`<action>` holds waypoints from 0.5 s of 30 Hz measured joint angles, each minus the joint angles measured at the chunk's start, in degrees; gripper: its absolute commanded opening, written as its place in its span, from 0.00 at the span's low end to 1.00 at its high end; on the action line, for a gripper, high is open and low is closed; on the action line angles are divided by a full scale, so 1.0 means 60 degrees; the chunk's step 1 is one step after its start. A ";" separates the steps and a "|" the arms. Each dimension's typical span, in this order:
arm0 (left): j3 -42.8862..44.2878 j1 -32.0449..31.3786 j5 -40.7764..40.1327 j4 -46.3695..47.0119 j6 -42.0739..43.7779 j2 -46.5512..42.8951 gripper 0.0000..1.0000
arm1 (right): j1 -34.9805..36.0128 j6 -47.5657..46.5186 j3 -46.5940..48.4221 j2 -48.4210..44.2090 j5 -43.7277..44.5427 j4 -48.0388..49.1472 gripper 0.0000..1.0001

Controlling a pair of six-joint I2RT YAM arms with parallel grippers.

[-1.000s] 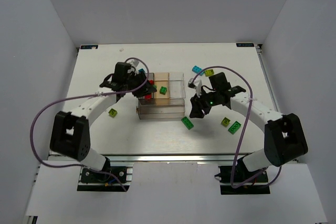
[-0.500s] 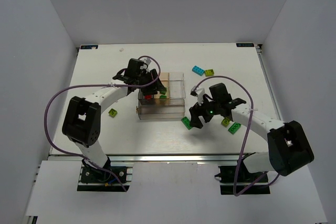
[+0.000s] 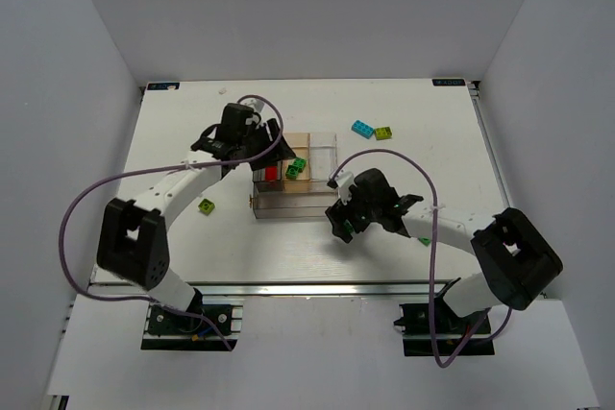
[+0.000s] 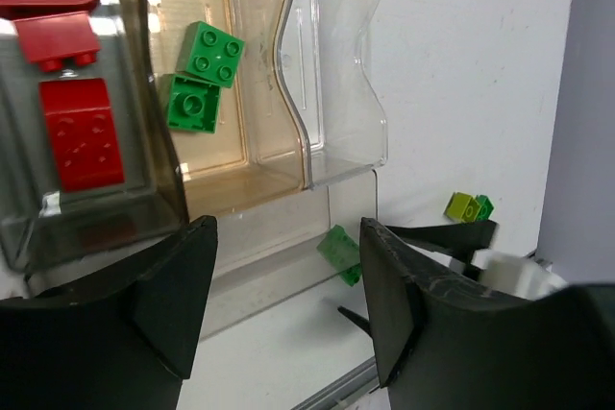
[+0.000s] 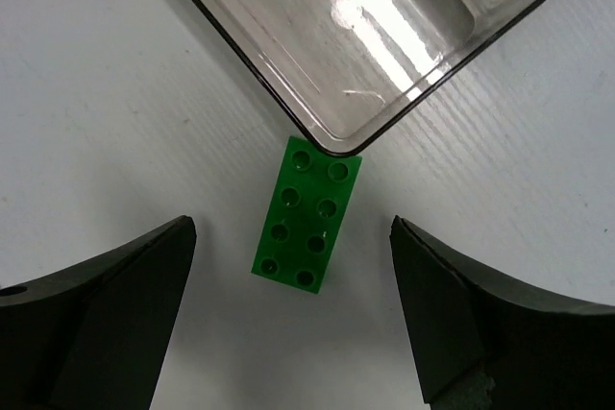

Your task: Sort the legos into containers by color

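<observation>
Your right gripper (image 3: pixel 343 221) has slid to the container's (image 4: pixel 317 93) corner: fingers wide, straddling a green lego (image 5: pixel 305 215) on the table. Left gripper (image 4: pixel 288 237) hangs over the container, fingers parted, empty.

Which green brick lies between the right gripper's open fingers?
The long eight-stud green brick, on the table at the box's corner. The two smaller green bricks lie inside the box instead.

Bare table (image 5: pixel 115 93) is available left and right of the green brick (image 5: pixel 307 226), which is blocked upper-centre by the container (image 5: pixel 404 64) corner.
</observation>
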 measured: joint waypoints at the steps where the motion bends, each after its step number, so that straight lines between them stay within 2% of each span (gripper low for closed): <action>1: -0.0160 0.0022 -0.0171 -0.0062 -0.0015 -0.0393 0.71 | 0.0102 0.0080 -0.0087 0.0066 0.0255 0.0138 0.85; 6: -0.0903 0.0066 -0.0998 -0.0284 -0.0142 -0.2404 0.73 | 0.0586 0.0503 -0.0280 0.0437 0.1388 0.0342 0.72; 10: -0.1432 0.0066 -0.1559 -0.0484 -0.0313 -0.3497 0.73 | 0.0834 0.0758 -0.0084 0.0765 0.2033 0.0506 0.53; 11: -0.1526 0.0066 -0.1679 -0.0532 -0.0361 -0.3668 0.74 | 0.0878 0.0838 0.0004 0.0849 0.2120 0.0521 0.39; 12: -0.1592 0.0066 -0.1796 -0.0612 -0.0393 -0.3799 0.74 | 0.0903 0.0911 0.0051 0.0900 0.2186 0.0543 0.33; 13: -0.1654 0.0066 -0.1891 -0.0656 -0.0426 -0.3912 0.74 | 0.0940 0.1002 0.0058 0.0911 0.2277 0.0561 0.22; 15: -0.1716 0.0066 -0.2076 -0.0852 -0.0463 -0.4065 0.75 | 0.0994 0.1129 0.0058 0.0889 0.2444 0.0539 0.10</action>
